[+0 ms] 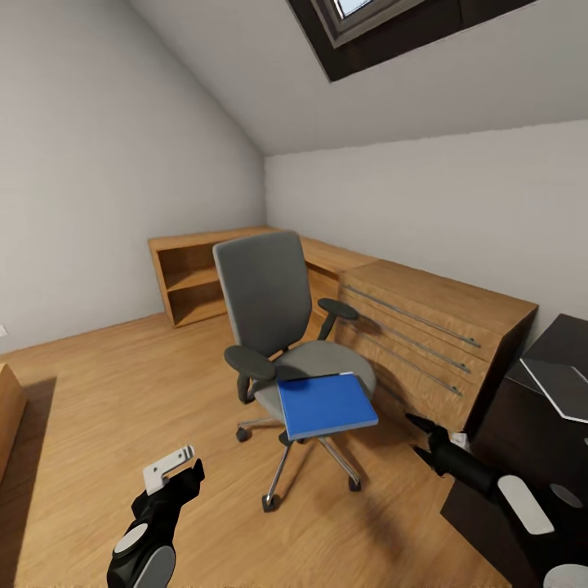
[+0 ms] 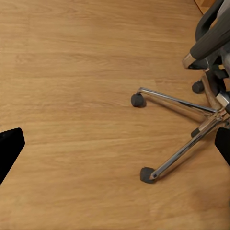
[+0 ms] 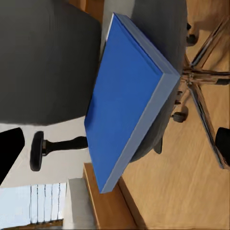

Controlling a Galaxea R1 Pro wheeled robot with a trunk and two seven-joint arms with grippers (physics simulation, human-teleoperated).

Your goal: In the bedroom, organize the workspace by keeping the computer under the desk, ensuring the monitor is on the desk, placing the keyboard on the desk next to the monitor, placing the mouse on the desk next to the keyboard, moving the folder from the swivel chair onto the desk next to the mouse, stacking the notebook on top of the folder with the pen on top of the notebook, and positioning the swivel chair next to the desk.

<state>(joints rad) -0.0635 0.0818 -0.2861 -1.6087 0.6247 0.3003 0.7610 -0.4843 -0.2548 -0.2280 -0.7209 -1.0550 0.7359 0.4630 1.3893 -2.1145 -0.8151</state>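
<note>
The grey swivel chair (image 1: 273,302) stands mid-room on the wood floor. On its seat lies the blue folder (image 1: 325,404), overhanging the front edge. In the right wrist view the folder (image 3: 129,100) is close ahead, between two widely spread black fingers (image 3: 9,151). My right gripper (image 1: 420,437) hovers open just right of the folder, not touching it. My left gripper (image 1: 178,469) hangs open, low at the chair's left, over bare floor, with the chair's chrome base (image 2: 187,110) showing in its wrist view. A corner of the black desk (image 1: 563,339) shows at the right edge.
A light-wood drawer chest (image 1: 433,327) stands right behind the chair, against the wall. A light-wood shelf unit (image 1: 196,273) fills the far corner. A flat grey slab (image 1: 559,388) lies on the desk. A skylight (image 1: 384,24) sits in the sloped ceiling.
</note>
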